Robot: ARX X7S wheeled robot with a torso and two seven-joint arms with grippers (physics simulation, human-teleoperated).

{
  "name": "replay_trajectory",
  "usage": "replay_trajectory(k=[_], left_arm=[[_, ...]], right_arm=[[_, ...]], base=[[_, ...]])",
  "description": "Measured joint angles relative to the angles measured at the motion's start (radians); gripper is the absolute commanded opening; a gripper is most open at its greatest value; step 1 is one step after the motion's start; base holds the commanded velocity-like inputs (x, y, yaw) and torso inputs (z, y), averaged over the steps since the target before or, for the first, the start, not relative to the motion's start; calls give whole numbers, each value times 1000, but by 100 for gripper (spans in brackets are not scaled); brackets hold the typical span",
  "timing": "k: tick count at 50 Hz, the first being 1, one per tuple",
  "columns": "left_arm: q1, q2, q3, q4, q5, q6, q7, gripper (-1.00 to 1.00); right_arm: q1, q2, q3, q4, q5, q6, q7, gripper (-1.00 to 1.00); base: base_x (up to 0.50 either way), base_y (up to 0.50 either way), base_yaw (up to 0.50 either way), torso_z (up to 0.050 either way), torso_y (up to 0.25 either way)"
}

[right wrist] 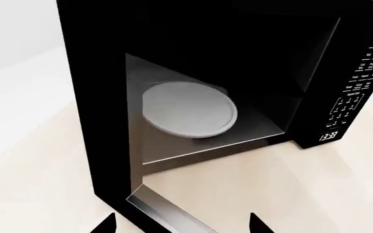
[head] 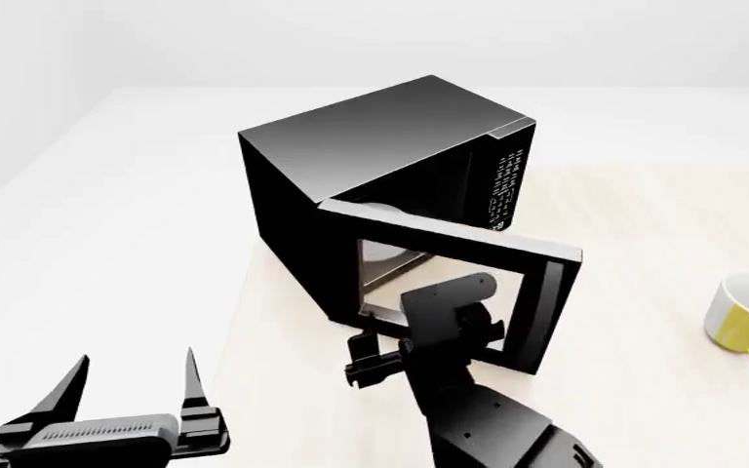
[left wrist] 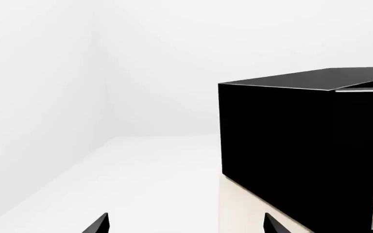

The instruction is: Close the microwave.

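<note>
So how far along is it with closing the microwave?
Nothing is done yet: the microwave door stands wide open, and the turntable plate shows inside. In hand: the right gripper sits open near the door's outer side, by its lower edge; whether it touches is unclear. The left gripper hangs open, off to the microwave's side. Left: swing the door shut.
</note>
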Motion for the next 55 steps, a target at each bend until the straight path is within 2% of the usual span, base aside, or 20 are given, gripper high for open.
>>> replay_trajectory(k=[55], left_arm=[[-10,-5,6,-39,-8,30,0,100]], right_arm=[[160,-29,-35,323,-85,-90,-76,100]], base=[[0,0,0,0,0]])
